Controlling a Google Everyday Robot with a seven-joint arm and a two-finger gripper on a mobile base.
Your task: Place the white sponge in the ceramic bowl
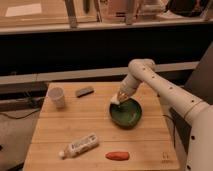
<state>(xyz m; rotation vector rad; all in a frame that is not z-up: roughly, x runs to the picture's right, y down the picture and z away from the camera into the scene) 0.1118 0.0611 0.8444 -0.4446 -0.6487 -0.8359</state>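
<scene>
A green ceramic bowl (126,113) sits on the wooden table (55,130), right of centre. My gripper (118,98) hangs over the bowl's far left rim at the end of the white arm (160,87). A small white sponge (116,100) shows at the gripper's tip, just above the rim. I cannot see how it is gripped.
A white cup (56,97) stands at the table's far left. A dark grey block (84,91) lies behind it towards the middle. A white bottle (79,145) lies on its side at the front left. A red-orange object (117,156) lies at the front centre.
</scene>
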